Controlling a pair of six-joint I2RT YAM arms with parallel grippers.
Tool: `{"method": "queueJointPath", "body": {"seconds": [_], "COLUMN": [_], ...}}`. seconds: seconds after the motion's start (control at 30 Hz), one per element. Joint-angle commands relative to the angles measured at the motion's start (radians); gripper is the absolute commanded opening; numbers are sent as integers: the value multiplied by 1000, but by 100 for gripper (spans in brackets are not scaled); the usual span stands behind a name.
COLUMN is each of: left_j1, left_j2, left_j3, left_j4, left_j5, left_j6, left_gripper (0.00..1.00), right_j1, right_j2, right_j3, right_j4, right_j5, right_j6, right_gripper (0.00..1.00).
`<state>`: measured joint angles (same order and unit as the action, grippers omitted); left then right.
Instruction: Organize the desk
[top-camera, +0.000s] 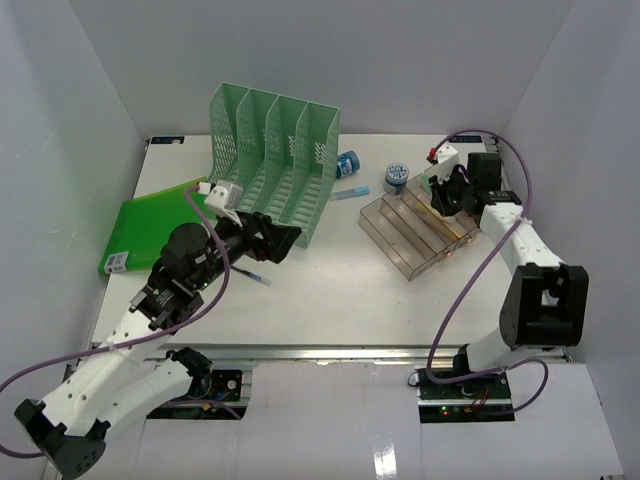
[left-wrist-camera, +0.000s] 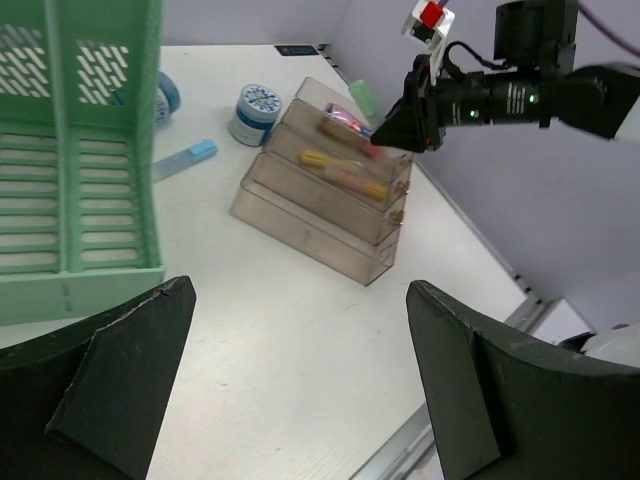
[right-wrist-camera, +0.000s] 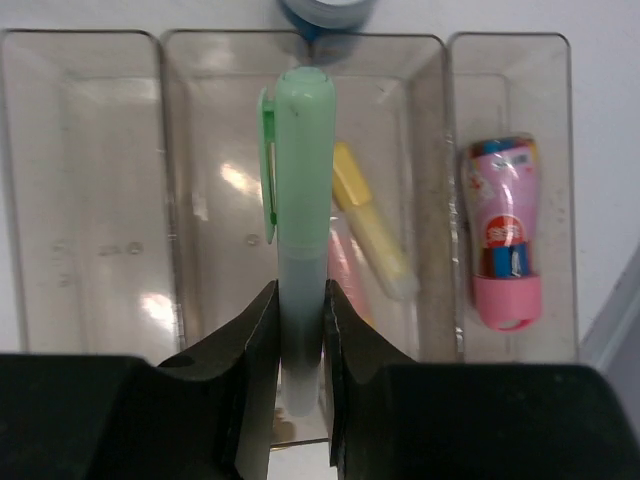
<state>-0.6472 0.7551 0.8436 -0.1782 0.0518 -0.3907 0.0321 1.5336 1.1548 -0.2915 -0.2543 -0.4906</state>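
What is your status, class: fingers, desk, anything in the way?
Left fingers open, holding nothing. Right fingers shut on green pen over clear tray. Desk: blue-capped tube lies loose. No obstruction seen.

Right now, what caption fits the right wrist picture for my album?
Right fingers pinching a green-capped pen above the clear tray, where a yellow highlighter lies.

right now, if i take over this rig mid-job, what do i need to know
Left end effector: open, empty, beside the file rack.
Right end effector: shut on a green highlighter, held over the clear tray, not yet released.
Done: yellow highlighter and pink tube lie in the tray.
Left: drop the green highlighter; pen, blue-capped tube, round tubs and green folder lie loose on the desk.
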Motion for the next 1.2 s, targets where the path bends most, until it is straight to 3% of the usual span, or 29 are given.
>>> {"method": "queueJointPath", "body": {"seconds": [0.0, 0.3, 0.47, 0.6, 0.83, 0.9, 1.03, 1.07, 1.17], "left_j1": [3, 3, 3, 3, 3, 3, 3, 3, 3], "left_j2": [-85, -200, -200, -187, -199, -203, -201, -200, -197], "left_j3": [-74, -167, -166, -162, -163, -163, -163, -163, -164], "left_j4": [-125, -125, -126, -127, -129, -126, -127, -127, -127], "left_j5": [-82, -95, -112, -110, -113, -116, -124, -127, -141], "left_j6": [165, 196, 199, 202, 204, 204, 205, 205, 208], "left_gripper": [98, 98, 98, 98, 98, 98, 98, 98, 98], "right_j1": [-20, -52, -52, -52, -52, -45, 45, 75, 186], "right_j2": [133, 307, 298, 289, 259, 254, 280, 290, 323], "right_j3": [145, 266, 233, 212, 264, 311, 422, 441, 468], "right_j4": [15, 0, -26, -46, -106, -209, -415, -476, -447], "right_j5": [105, 134, 82, 45, -77, -252, -484, -517, -471], "right_j6": [-110, -120, -150, -172, -180, -266, -593, -677, -748], "right_gripper": [12, 24, 39, 41, 53, 62, 76, 78, 82]}}
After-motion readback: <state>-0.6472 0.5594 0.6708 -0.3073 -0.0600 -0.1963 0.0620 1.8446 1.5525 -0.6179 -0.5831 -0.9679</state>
